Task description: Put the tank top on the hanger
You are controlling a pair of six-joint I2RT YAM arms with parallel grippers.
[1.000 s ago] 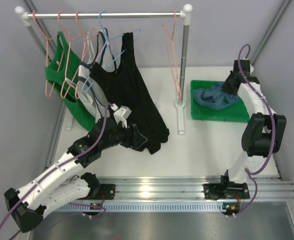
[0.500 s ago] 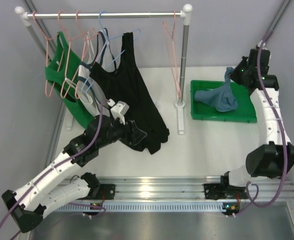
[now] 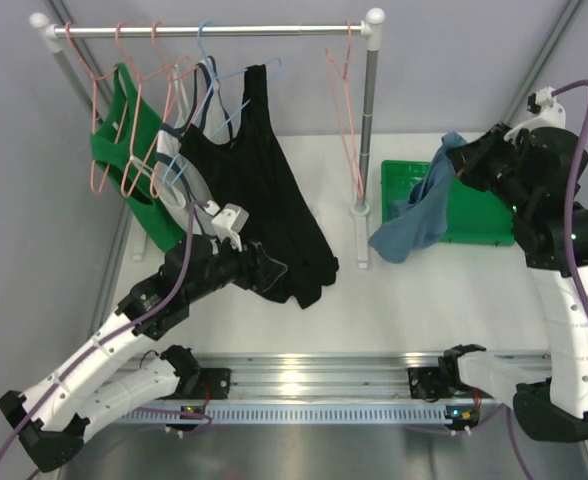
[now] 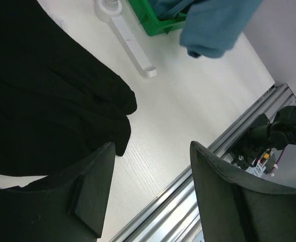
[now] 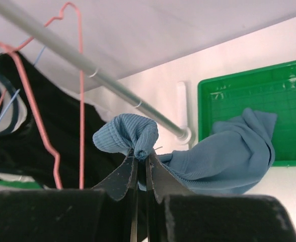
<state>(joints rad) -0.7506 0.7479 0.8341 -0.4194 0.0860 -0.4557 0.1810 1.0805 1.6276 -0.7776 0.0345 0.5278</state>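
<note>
Here the tank top point(image 5: 228, 157) dangles from right jaws.

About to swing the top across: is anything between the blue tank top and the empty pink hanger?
Yes. The rack's right upright post stands between the tank top, hanging from the right gripper, and the hanger just left of it.

You had a soft, matt, finely ribbed cloth tank top point(image 5: 223, 156), a thin smooth coated-wire hanger point(image 5: 81, 101), a glossy green plastic tray point(image 5: 269, 91), a satin metal rail point(image 3: 209, 31) and a matt white table point(image 3: 394, 300).
</note>
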